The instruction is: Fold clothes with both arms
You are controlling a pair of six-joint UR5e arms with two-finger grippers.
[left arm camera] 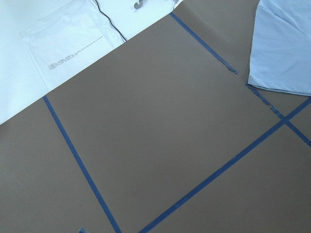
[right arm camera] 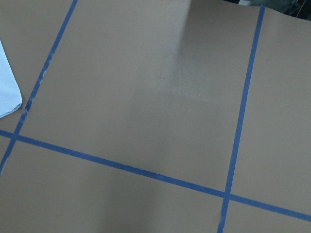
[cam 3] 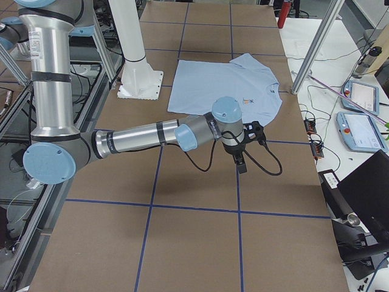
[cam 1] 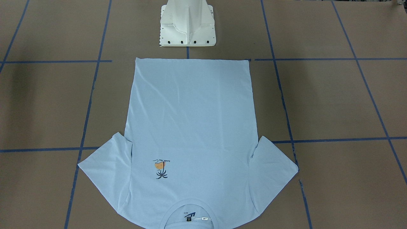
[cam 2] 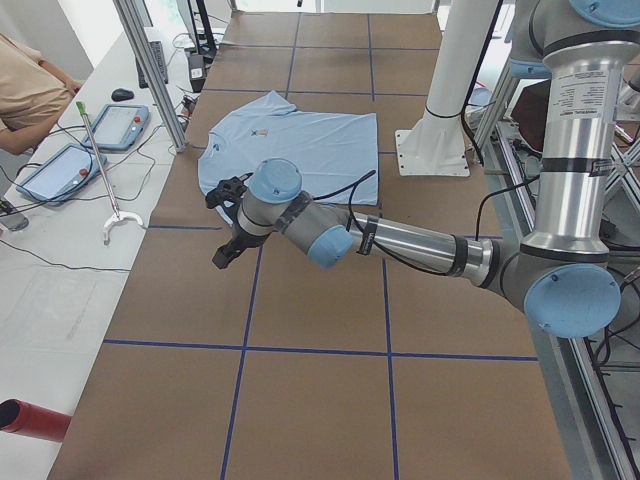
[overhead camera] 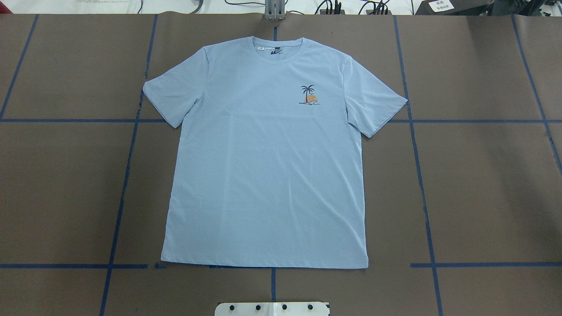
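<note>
T-shirt (overhead camera: 263, 166), one, flat on table (overhead camera: 483, 184). Only side views catch left gripper (cam 2: 221, 259) and right gripper (cam 3: 241, 166); jaws: cannot tell.

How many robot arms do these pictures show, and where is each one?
2. The left arm reaches out beside the T-shirt on the robot's left; the right arm likewise on its right. Neither touches it.

The T-shirt (overhead camera: 263, 175) is thin, smooth, matt cloth. The desk (overhead camera: 483, 197) has a matt brown paper-like cover with blue tape (overhead camera: 483, 120). The left arm (cam 2: 415, 244) is satin metal.
</note>
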